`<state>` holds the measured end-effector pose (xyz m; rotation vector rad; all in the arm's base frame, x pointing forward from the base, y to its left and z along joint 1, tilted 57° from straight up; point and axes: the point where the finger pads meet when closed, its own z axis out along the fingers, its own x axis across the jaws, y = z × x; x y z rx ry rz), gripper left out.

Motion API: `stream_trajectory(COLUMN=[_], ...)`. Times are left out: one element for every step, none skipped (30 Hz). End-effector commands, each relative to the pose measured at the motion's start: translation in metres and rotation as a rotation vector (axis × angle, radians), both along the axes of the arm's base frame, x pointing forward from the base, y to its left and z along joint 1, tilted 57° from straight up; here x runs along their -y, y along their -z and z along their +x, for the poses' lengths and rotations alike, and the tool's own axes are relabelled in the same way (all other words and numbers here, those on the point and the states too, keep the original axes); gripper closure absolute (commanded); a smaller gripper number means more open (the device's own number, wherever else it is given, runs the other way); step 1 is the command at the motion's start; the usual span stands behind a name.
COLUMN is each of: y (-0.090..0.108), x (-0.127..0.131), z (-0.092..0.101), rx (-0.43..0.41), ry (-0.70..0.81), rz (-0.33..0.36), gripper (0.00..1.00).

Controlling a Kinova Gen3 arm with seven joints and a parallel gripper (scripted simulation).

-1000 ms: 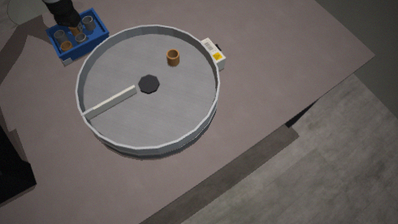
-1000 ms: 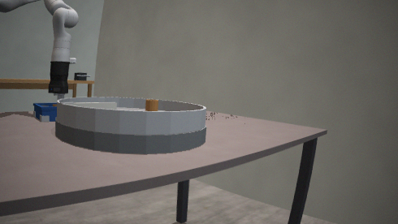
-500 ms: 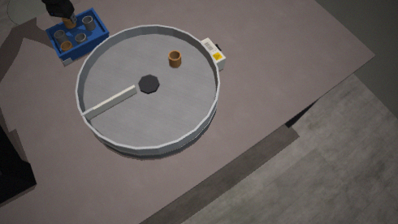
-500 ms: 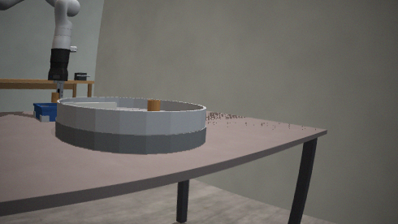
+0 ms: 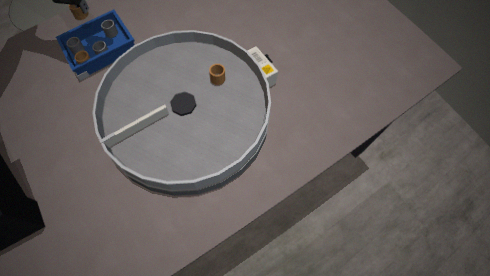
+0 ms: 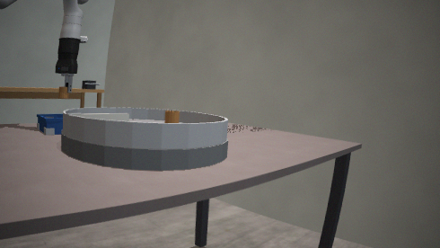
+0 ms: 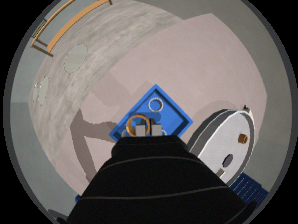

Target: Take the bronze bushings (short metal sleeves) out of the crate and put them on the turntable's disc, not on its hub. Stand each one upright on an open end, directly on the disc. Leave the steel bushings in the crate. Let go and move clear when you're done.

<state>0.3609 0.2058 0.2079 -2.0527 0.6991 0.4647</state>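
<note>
Overhead, fingers (image 6: 67, 87) pinch a short cylindrical bronze bushing (image 6: 64, 93).

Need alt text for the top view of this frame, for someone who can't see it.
At the top left edge, the end effector holds a bronze bushing lifted above the blue crate, which still contains three steel bushings and one bronze one. Another bronze bushing stands upright on the turntable's disc, away from the black hub.

No words or numbers are showing clearly enough to read. A small white box (image 5: 263, 65) beside the turntable (image 5: 150, 42), toward the table's far edge, is wearing a yellow warning sticker (image 5: 267, 69) and a blurry striped label (image 5: 256, 55).
</note>
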Motion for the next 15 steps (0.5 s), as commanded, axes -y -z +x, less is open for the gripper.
stream_trajectory(y=[-0.0054,-0.0058,-0.0061,-0.0057,-0.0053,-0.0051,-0.005,-0.005,-0.005,-0.005,-0.005,-0.005,-0.005,-0.005,-0.005], x=[0.0089,0.0095,0.0099,0.01,0.01,0.01,0.01,0.01,0.01,0.01,0.01,0.01,0.01,0.01,0.01], z=[0.0039,0.0039,0.004,0.0033,0.0028,0.0025,0.0025,0.0025,0.0025,0.0025,0.0025,0.0025,0.0025,0.0025,0.0025], rx=[0.003,0.003,0.003,0.001,-0.001,-0.002,-0.003,-0.003,-0.003,-0.003,-0.003,-0.003,-0.003,-0.003,-0.003], ry=[0.009,0.009,0.009,0.009,0.009,0.009,0.009,0.009,0.009,0.009,0.009,0.009,0.009,0.009,0.009], rz=[-0.003,-0.003,-0.003,-0.002,-0.002,-0.002,-0.002,-0.002,-0.002,-0.002,-0.002,-0.002,-0.002,-0.002,-0.002], gripper=[1.0,1.0,1.0,1.0,1.0,1.0,1.0,1.0,1.0,1.0,1.0,1.0,1.0,1.0,1.0])
